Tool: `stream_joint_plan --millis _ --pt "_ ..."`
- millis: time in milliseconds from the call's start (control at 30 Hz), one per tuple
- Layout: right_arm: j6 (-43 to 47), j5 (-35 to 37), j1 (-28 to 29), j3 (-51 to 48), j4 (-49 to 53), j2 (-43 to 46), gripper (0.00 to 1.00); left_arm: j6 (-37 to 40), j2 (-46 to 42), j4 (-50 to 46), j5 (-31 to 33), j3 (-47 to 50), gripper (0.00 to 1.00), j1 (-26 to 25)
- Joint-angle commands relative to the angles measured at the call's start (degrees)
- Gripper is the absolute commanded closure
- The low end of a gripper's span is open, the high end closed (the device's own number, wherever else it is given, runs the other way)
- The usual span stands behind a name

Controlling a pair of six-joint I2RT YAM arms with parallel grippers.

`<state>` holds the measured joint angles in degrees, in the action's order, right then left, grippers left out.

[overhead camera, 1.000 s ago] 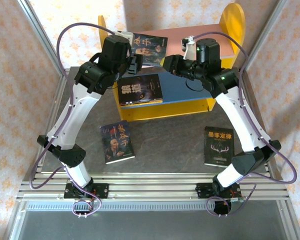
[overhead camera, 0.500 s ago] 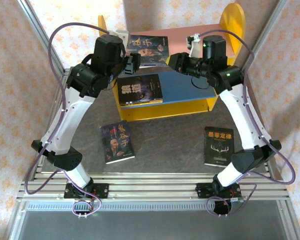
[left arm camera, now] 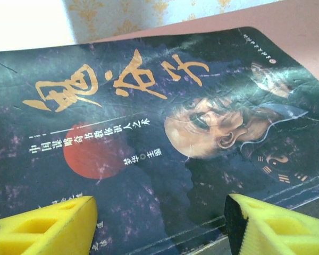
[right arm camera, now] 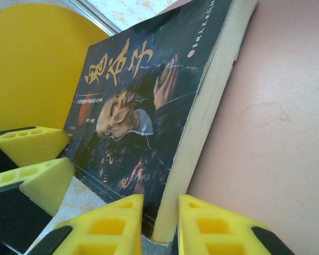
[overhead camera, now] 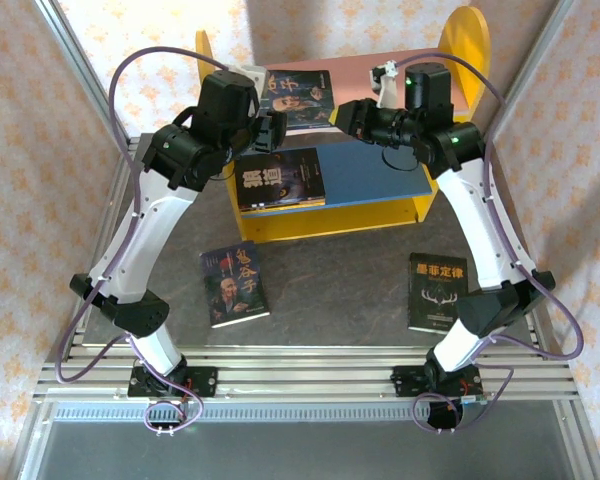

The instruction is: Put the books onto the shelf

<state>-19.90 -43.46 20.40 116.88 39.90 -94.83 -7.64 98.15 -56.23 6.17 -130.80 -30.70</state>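
Observation:
One dark book with gold characters and a face (overhead camera: 298,97) lies on the pink upper board (overhead camera: 380,70) of the shelf. My right gripper (overhead camera: 343,114) is shut on that book's right page edge (right arm camera: 202,127), with the fingertips (right arm camera: 160,208) on either side of it. My left gripper (overhead camera: 272,128) is open at the book's left end, its yellow fingers (left arm camera: 42,226) standing apart over the cover (left arm camera: 149,117). A second book (overhead camera: 280,178) lies on the blue lower board (overhead camera: 375,175). Two more books (overhead camera: 235,283) (overhead camera: 437,290) lie flat on the table.
The shelf's yellow side panels (overhead camera: 467,45) (right arm camera: 37,64) rise at both ends of the boards. Its yellow front base (overhead camera: 330,222) faces the arms. Metal frame posts (overhead camera: 80,70) and patterned walls close in the table on both sides.
The right gripper has moved a little toward the back over the pink board. The left arm's elbow swung out and back. The books have hardly shifted.

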Motion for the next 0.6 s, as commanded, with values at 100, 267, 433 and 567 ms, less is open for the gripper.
stream_joint_plan --millis 100,267,433,567 --pt "0.00 -2.57 -0.21 2.77 -1.63 -2.53 0.79 -0.95 0.27 -2.36 -1.13 -1.52 0.34 0.17" --pt "-0.23 -3.20 -0.19 3.36 -1.76 -3.22 0.79 -1.84 -0.62 -2.63 -1.98 -0.58 0.35 0.20" --pt "-0.43 -3.56 -0.15 3.35 -2.02 -3.53 0.78 -2.76 -2.24 -2.26 -2.51 0.93 0.36 0.08" --pt "-0.74 -4.07 -0.10 3.17 -2.38 -3.84 0.77 -3.49 -3.95 -1.76 -3.37 2.43 0.37 0.10"
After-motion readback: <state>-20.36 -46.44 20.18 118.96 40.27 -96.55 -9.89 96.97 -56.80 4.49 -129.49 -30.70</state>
